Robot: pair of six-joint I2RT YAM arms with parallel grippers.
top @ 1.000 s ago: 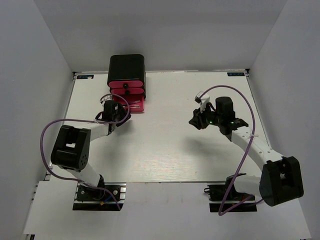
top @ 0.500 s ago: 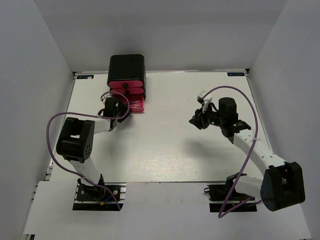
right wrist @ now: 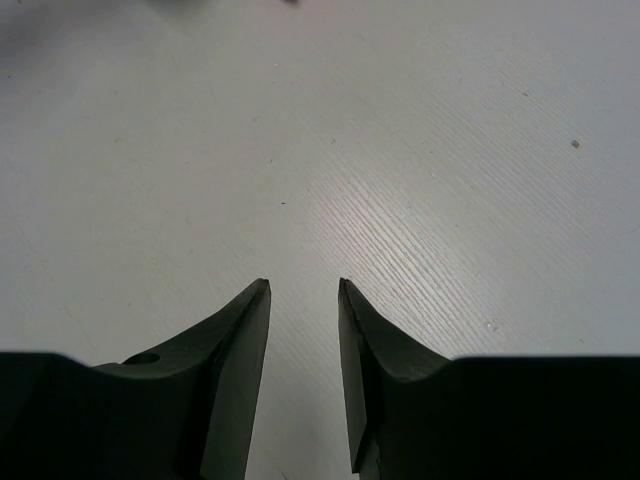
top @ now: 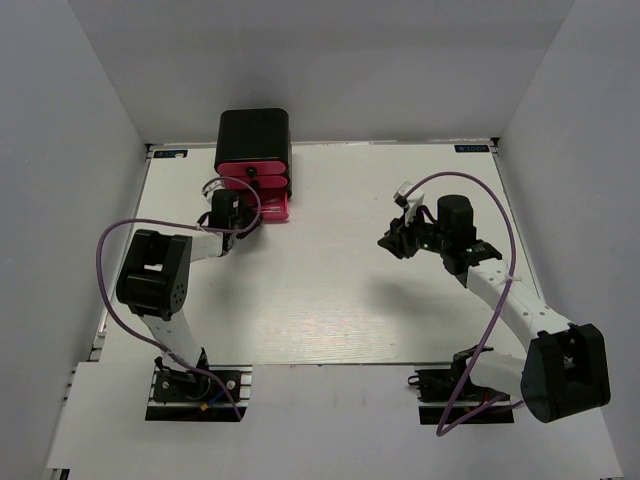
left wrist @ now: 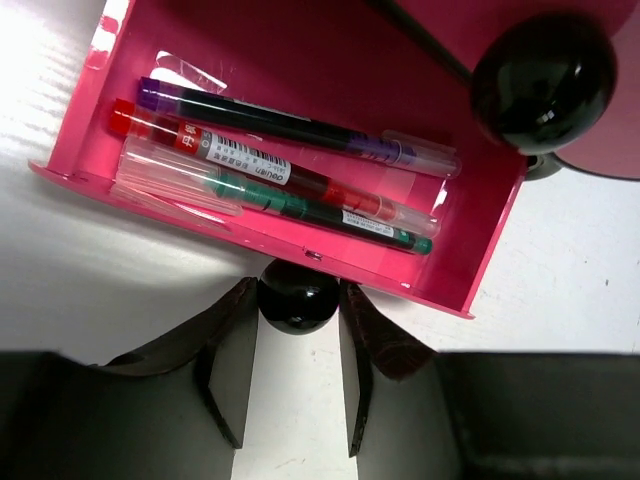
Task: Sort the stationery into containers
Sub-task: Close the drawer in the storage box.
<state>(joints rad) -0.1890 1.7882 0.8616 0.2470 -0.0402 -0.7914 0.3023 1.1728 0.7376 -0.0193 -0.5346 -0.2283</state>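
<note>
Pinching the black knob (left wrist: 298,295), the left fingers (left wrist: 225,350) are placed, seemingly, to move the open drawer (left wrist: 487,240) at eleven o'clock, where three pens (left wrist: 290,178) are stored; the right fingers (right wrist: 240,340) are held apart, empty.

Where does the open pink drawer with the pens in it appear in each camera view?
Top external: the open drawer juts out at the foot of the black cabinet, upper left.
Left wrist: it fills the upper half, with the pens inside.
Right wrist: not in view, only bare table.
Shared landmark: the left gripper, shut on the drawer's knob.
</note>
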